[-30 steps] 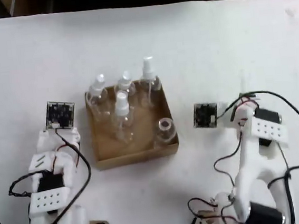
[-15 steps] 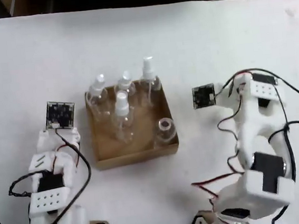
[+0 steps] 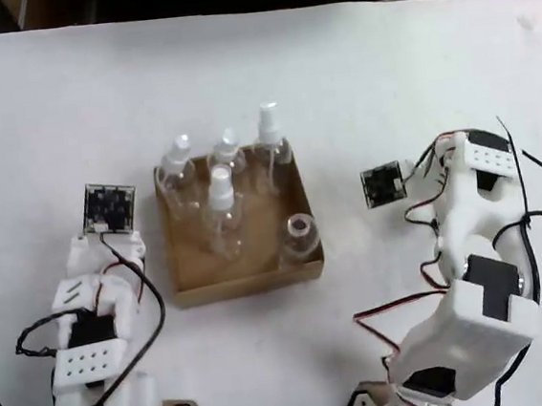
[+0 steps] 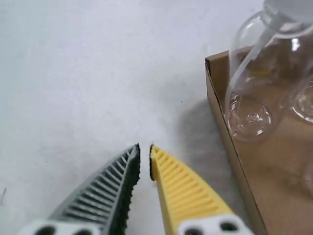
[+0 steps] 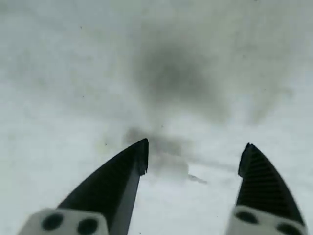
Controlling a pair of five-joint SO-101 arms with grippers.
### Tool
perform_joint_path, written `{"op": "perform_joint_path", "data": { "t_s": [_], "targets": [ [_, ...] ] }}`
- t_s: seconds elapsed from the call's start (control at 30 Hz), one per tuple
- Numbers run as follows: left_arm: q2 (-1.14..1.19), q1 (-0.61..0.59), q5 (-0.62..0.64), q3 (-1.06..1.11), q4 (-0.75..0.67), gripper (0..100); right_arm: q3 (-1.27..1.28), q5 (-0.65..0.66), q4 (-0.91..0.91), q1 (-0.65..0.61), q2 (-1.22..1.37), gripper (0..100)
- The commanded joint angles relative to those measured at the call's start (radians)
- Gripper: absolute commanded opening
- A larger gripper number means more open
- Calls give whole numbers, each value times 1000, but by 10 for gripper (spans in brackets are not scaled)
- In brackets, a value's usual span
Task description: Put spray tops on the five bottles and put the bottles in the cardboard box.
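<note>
High view: I see a white table (image 3: pixel 383 67) with the cardboard box (image 3: pixel 245 284) near its middle. Five bottles (image 3: pixel 222 217) stand upright inside the box. Four carry spray tops (image 3: pixel 268 119). The fifth bottle (image 3: pixel 300 231), in the box corner nearest the right arm (image 3: pixel 466 232), has an open neck. The left arm (image 3: pixel 94 306) sits near the opposite wall of the box without touching it. The right arm stands well apart from the box.

Left wrist view: the left gripper (image 4: pixel 145 157) hangs over bare table. Its grey and yellow fingers are pressed almost together, with nothing between them. The box corner lies near, on the yellow finger's side and apart from the tips. A clear bottle stands just inside that wall.

Right wrist view: the right gripper (image 5: pixel 193 156) is above the table with its black fingers spread wide. A faint blurred shape lies on the surface between them; I cannot tell what it is.
</note>
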Motion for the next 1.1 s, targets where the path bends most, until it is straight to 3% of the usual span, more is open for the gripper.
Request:
{"op": "perform_joint_path", "data": {
  "t_s": [0.0,0.3,0.5,0.7,1.07],
  "targets": [
    [-7,-4,-12,-18,-28,42,-66,75,-13,35,-1,265],
    [-7,-4,-12,-18,-28,42,-209,101,85,56,-53,265],
    [-7,-4,-12,-18,-28,42,-229,290,99,162,-4,265],
    [-7,-4,-11,-18,-29,42,-233,290,21,160,142,265],
    [-7,-4,-11,-18,-29,42,-226,232,67,97,154,265]
  ]
}}
